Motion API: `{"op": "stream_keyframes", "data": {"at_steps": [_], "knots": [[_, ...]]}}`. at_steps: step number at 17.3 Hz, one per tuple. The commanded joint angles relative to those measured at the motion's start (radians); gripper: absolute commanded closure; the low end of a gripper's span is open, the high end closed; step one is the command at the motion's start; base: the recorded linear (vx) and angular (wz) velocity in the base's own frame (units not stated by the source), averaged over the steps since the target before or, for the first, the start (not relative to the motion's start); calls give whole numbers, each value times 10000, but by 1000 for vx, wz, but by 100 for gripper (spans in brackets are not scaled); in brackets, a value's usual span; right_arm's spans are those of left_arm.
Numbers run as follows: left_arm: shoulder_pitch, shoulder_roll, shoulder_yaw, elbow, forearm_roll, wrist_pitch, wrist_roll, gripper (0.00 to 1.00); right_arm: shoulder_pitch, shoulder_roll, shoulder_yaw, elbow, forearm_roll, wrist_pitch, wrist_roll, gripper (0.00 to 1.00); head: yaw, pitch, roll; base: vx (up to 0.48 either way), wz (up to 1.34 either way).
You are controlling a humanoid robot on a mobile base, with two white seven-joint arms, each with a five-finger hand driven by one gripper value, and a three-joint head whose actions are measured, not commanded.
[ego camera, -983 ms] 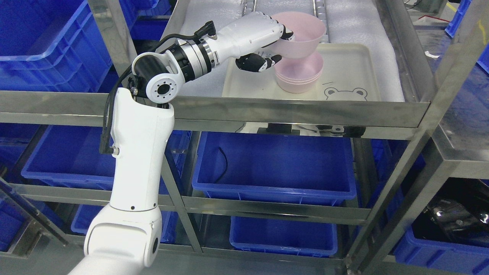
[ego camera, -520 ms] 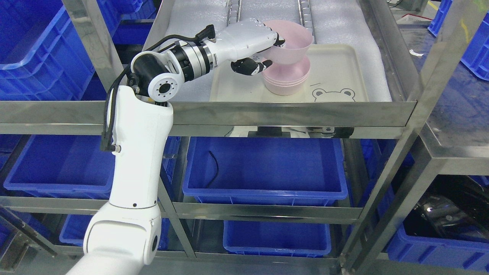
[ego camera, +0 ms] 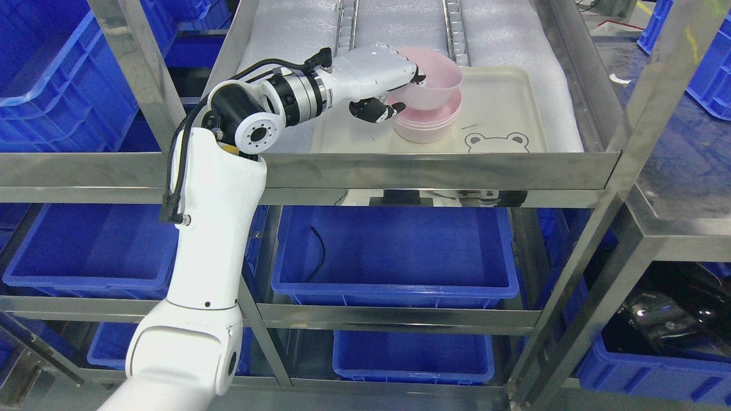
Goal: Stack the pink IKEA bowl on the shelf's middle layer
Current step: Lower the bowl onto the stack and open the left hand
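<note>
My left hand [ego camera: 400,85] is shut on the left rim of a pink bowl [ego camera: 437,85], with fingers over the rim and the thumb underneath. The held bowl is held low over a stack of pink bowls [ego camera: 425,125] and tilts slightly. The stack stands on a cream tray [ego camera: 502,108] with a bear drawing, on the shelf's metal layer. The left arm reaches up from the lower left. The right arm is out of view.
White foam padding [ego camera: 285,34] covers the shelf surface around the tray. Steel shelf rail [ego camera: 434,165] runs across the front, with an upright post [ego camera: 137,68] on the left. Blue bins [ego camera: 394,251] fill the lower layers and the far left.
My left hand has lowered the held bowl towards the stack, not yet into it. The camera view shifted slightly between the earliest frame and now.
</note>
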Motion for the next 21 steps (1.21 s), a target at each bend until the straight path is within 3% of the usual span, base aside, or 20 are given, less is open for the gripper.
{"op": "stream_keyframes", "data": {"at_steps": [1,5,8,13,15,18,21], "knots": [[-178,163,-287,587,-131,17,11,94,215,-175,0,-175,0,6,-2,0,0,0,0,-4,11],[-179,163,-379,588,-131,16,11,91,215,-175,0,-175,0,6,-2,0,0,0,0,0,0],[-209,163,-379,573,-85,1,72,74,215,-175,0,-175,0,6,-2,0,0,-2,0,0,0],[-209,163,-395,542,-23,-14,210,66,215,-175,0,-175,0,6,-2,0,0,-2,0,0,0],[-209,163,-258,359,68,1,241,50,215,-175,0,-175,0,6,-2,0,0,-2,0,0,0],[-209,163,675,-499,2236,185,195,45,215,-175,0,-175,0,6,-2,0,0,-2,0,0,0],[-42,163,649,-975,5074,63,241,38,215,-175,0,-175,0,6,-2,0,0,-2,0,0,0]]}}
